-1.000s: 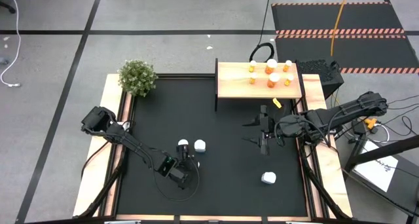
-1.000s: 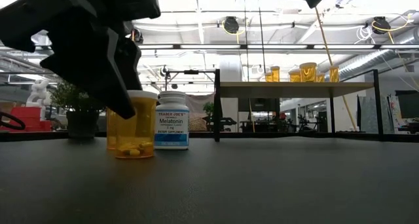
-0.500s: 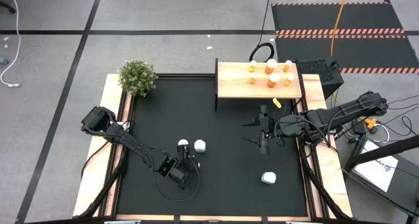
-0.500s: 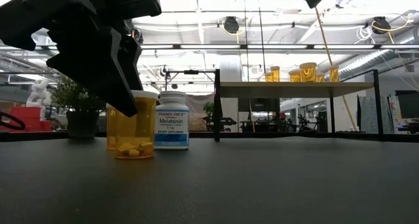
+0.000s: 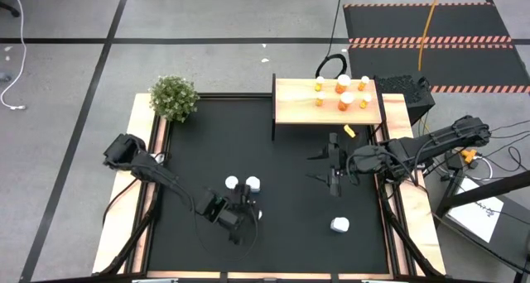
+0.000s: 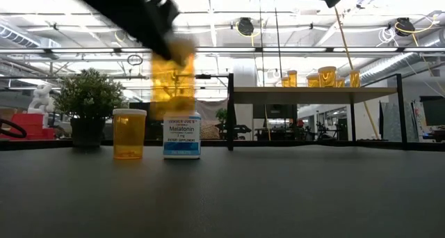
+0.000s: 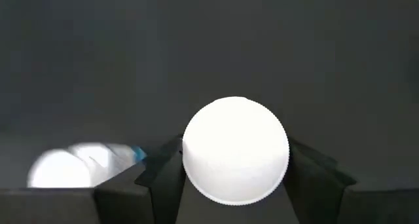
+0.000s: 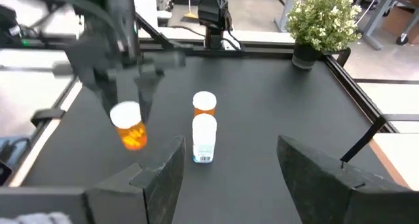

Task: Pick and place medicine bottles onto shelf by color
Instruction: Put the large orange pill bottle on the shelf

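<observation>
Layout across the table

Shelf [image 5: 327, 102] at far edge carrying six bottles [image 5: 343, 84]; plant [image 5: 174, 97] at far-left corner; two bottles [image 5: 252, 184] near-centre, just beside left gripper [image 5: 238, 210] with lifted bottle [image 6: 172, 72]; lone bottle [image 5: 339, 225] near-right, before right gripper [image 5: 332, 169].

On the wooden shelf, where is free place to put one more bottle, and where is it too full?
The shelf is bare on its left half, from the left edge up to the orange bottles. Those bottles crowd the right half, so little room remains there. The left end effector holds an orange bottle lifted above the mat; the right end effector waits open below the shelf.
</observation>
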